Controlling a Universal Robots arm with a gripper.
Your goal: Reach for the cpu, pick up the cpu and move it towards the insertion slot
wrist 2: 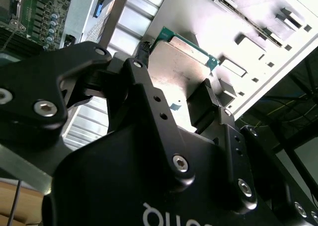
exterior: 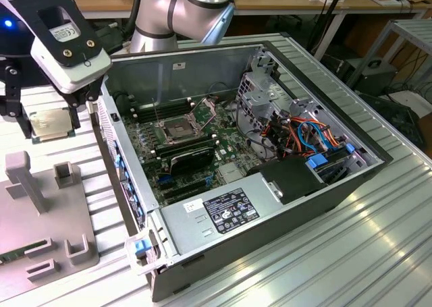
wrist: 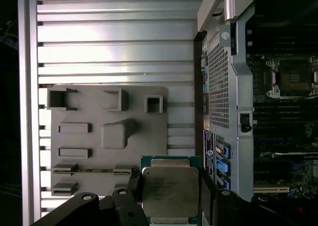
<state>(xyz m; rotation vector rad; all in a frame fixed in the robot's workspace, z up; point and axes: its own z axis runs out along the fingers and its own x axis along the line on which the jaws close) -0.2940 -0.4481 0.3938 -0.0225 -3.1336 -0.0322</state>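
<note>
Currently in hand: small flat square cpu [wrist: 170, 188], tan-gold metal face, green rim. Hangs pinched between the jaws, clear of the pale grey moulded fixture plate [wrist: 149, 131] beneath. Sits just outside the wall of the open dark grey metal computer case [exterior: 182, 64], on the exterior view's left of that case.

Handling, as judged: light, thin, rigid, with no give under grip. Smooth metal face, likely slippery, so best taken at two opposite edges rather than across the flat. Probably fragile at the underside and corners; tolerates neither a drop nor a skewed landing.

Jaws: drawn in to the chip's width, with one black finger [wrist: 135, 186] against each opposite edge in both wrist views and the face left uncovered. Touch nothing else. Chip appears level in the first wrist view.

Destination: square silver metal-framed insertion slot [exterior: 177, 128], dark centre, hinged latch frame seemingly raised, on the green board inside the case. Lies well apart from the cpu, beyond the case wall.

Support: ribbed aluminium bench [exterior: 337, 253], carrying both case and plate.
</note>
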